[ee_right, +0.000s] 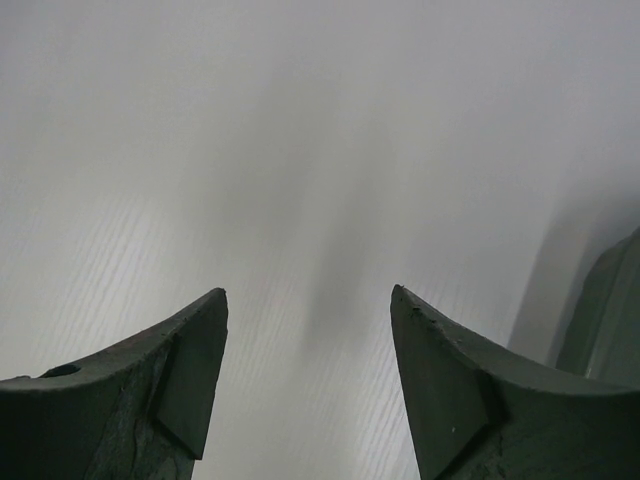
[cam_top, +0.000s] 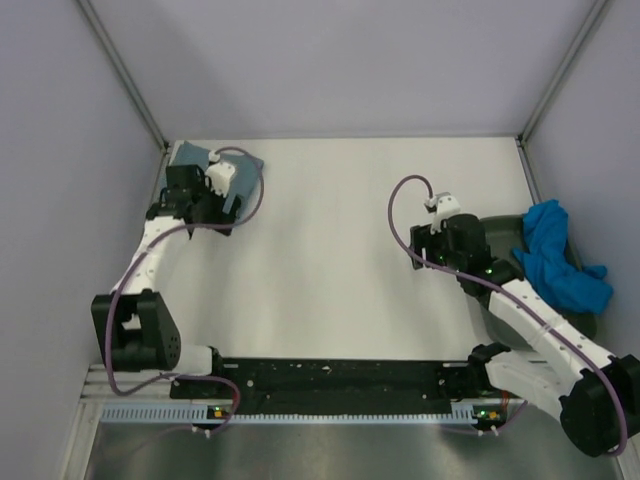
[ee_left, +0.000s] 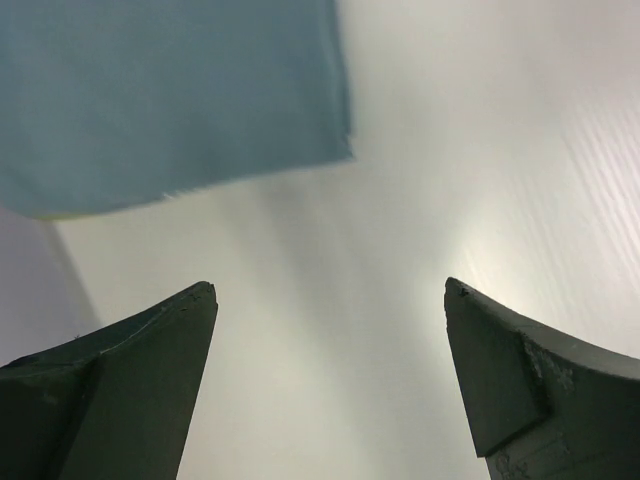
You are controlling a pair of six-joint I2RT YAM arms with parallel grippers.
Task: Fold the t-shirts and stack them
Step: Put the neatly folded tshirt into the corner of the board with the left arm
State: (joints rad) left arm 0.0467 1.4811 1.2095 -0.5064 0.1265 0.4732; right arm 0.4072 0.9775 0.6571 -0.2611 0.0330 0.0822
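A folded slate-teal t-shirt (cam_top: pixel 205 157) lies in the far left corner of the table. In the left wrist view its edge (ee_left: pixel 170 100) fills the upper left. My left gripper (cam_top: pixel 232 200) hovers at that shirt's near right edge, open, with only bare table between the fingers (ee_left: pixel 330 290). A bright blue t-shirt (cam_top: pixel 556 255) lies crumpled on the dark tray (cam_top: pixel 497 232) at the right. My right gripper (cam_top: pixel 418 245) is just left of the tray, open and empty over bare table (ee_right: pixel 308 292).
The tray's dark wall (ee_right: pixel 610 310) shows at the right edge of the right wrist view. Grey enclosure walls (cam_top: pixel 60 150) close in the table on the left, back and right. The arms' bases sit on a black rail (cam_top: pixel 330 378) along the near edge.
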